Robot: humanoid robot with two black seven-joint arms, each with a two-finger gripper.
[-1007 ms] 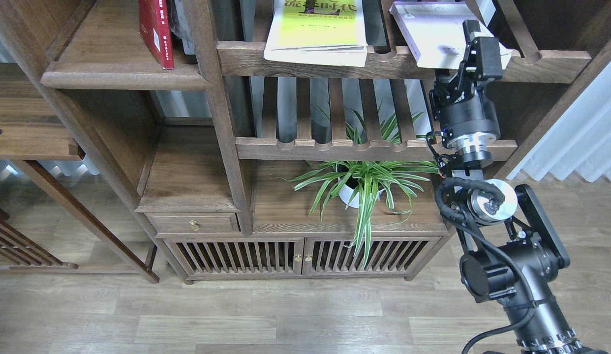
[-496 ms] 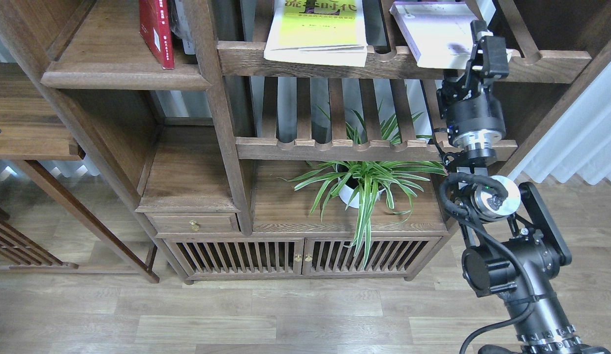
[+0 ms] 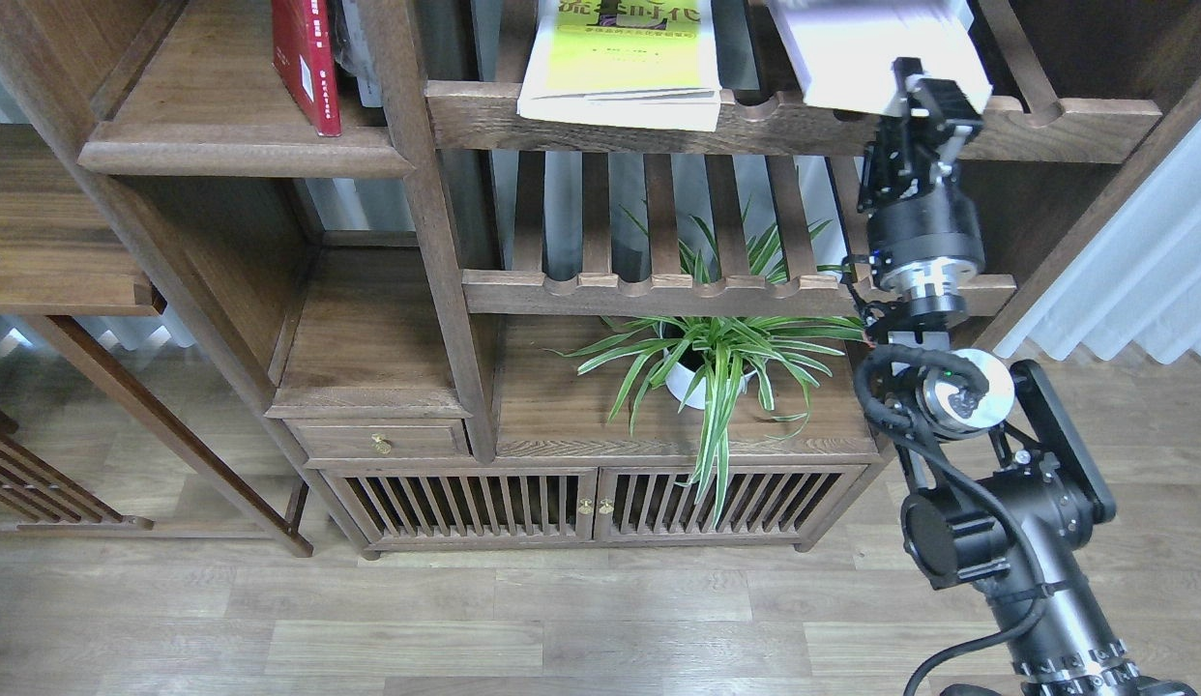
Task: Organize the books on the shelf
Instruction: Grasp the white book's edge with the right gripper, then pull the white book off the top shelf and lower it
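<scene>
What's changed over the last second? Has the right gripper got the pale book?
The right gripper closed in on the pale lavender-white book's near corner, and the book, now blurred, has shifted up and back on the slatted rack. A firm grip can't be confirmed. The yellow-green book and red book stayed put.

Only one view was given, taken from the robot's own head and facing forward and down at a dark wooden cabinet [image 3: 581,425] standing close in front. The top edge of the view cut through the upper slatted rack [image 3: 755,116] and the books lying on it, while the lower third took in plank floor [image 3: 465,628]. The right arm [image 3: 997,522] entered from the lower right corner, large and near the lens, and reached up and away to the rack. A potted plant [image 3: 707,362] sat near the middle of the view.
</scene>
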